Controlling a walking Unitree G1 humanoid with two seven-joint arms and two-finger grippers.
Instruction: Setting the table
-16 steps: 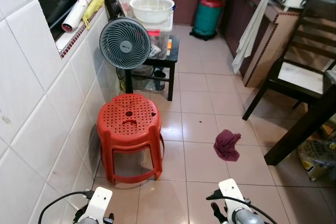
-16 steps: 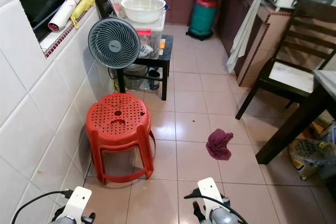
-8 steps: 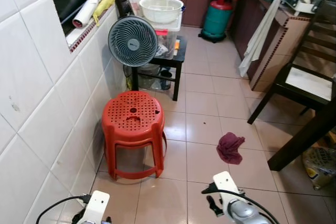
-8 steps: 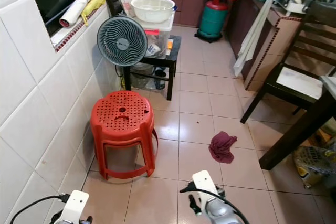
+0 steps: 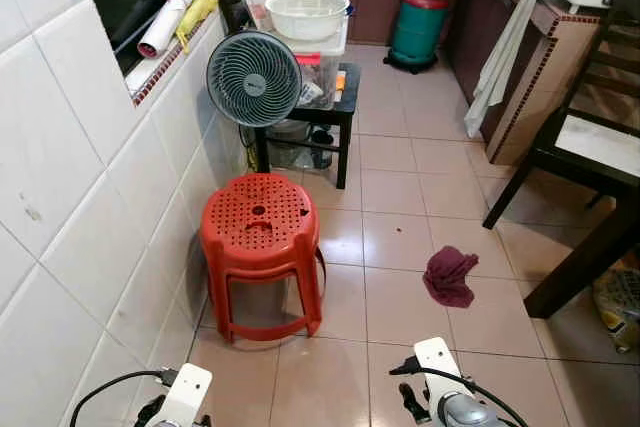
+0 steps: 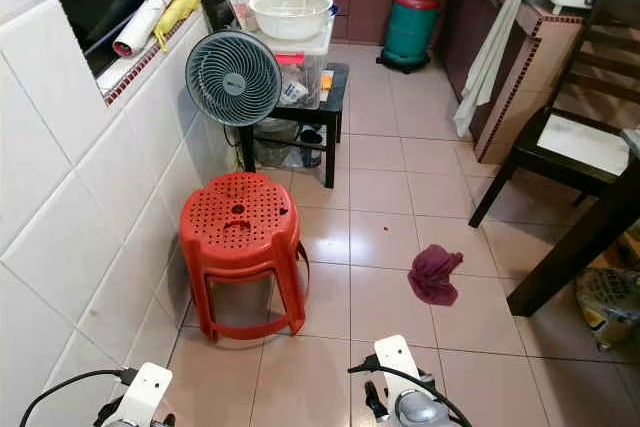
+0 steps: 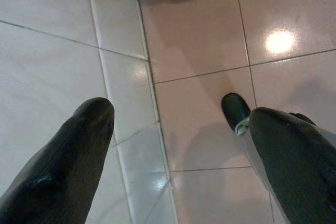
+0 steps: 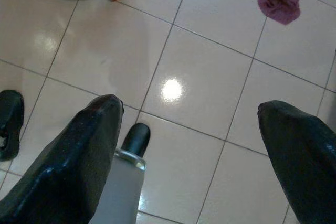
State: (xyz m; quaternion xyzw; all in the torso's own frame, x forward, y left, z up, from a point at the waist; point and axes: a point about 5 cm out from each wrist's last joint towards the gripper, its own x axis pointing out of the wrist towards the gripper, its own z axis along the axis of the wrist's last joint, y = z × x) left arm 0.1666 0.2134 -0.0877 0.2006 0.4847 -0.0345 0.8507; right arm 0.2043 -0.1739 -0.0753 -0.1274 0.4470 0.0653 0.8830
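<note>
**Approach phase: nothing held, dining table ahead to the right**

Both arms hang low with nothing held. The left gripper point(image 7: 173, 145) has its fingers spread apart above bare floor tiles; the right gripper point(image 8: 189, 145) is likewise released, with a maroon cloth point(image 5: 449, 276) on the floor ahead of it.

No tableware is identifiable. The dark dining table point(image 5: 590, 252) stands at the right edge, beside a wooden chair point(image 5: 585, 142), so the right arm is nearer. A red stool point(image 5: 260, 232) stands against the tiled wall on the left.

Containers: a white bowl point(image 5: 307, 13) rests on a clear storage box point(image 5: 322, 72) on a black chair, behind a fan point(image 5: 254, 78). The bowl's contents cannot be told.
</note>
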